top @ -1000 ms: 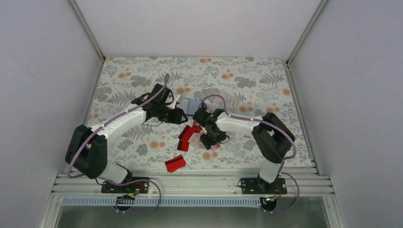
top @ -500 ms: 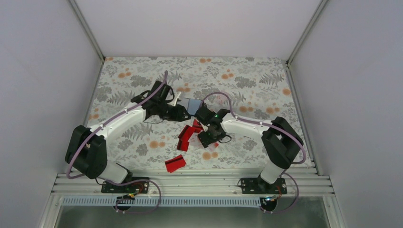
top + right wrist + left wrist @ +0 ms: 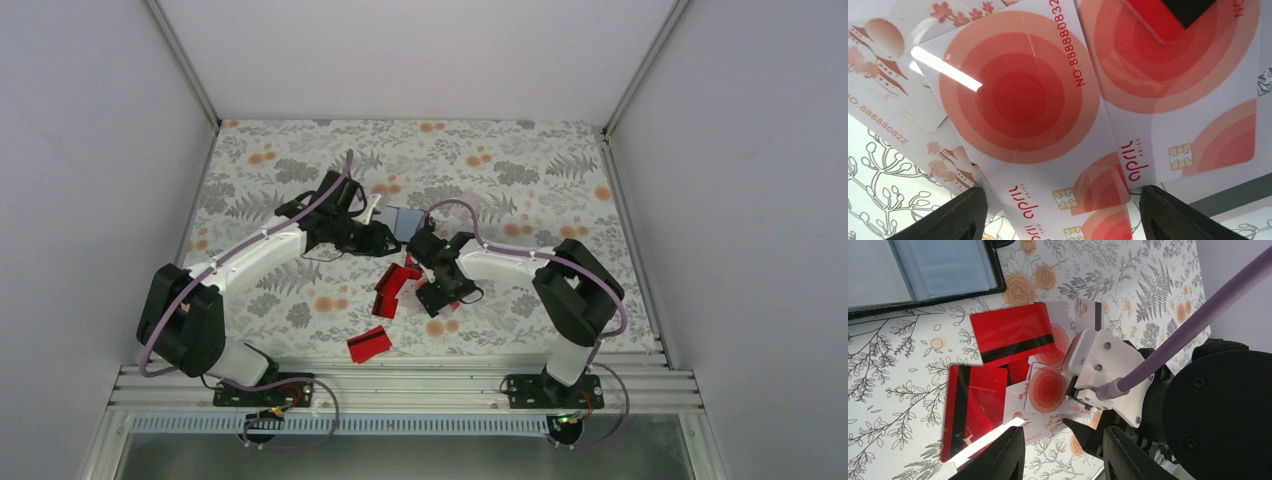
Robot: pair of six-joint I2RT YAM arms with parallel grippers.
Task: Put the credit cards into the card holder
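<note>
- The card holder point(image 3: 948, 265) is lying open on the flowered tablecloth point(image 3: 520, 160), around the middle of the table, with its grey-blue pockets facing up.
- The left gripper point(image 3: 1063, 436) is hovering just beside the holder, on its left. Its fingers are standing apart with nothing between them.
- The credit cards point(image 3: 1013, 340) are lying in a loose, overlapping heap just on the near side of the holder. Some are red with a black stripe and some are white, printed with red rings.
- One red card point(image 3: 368, 344) is lying on its own, well apart from the heap and nearer the arm bases.
- The right gripper point(image 3: 1062, 192) is hanging low over the white cards — its jaws are gaping wide, and a ringed card point(image 3: 1018, 95) is lying flat just beyond the two fingers.
- It is gripping nothing that shows, and I cannot tell whether the fingertips are touching the cards beneath.
</note>
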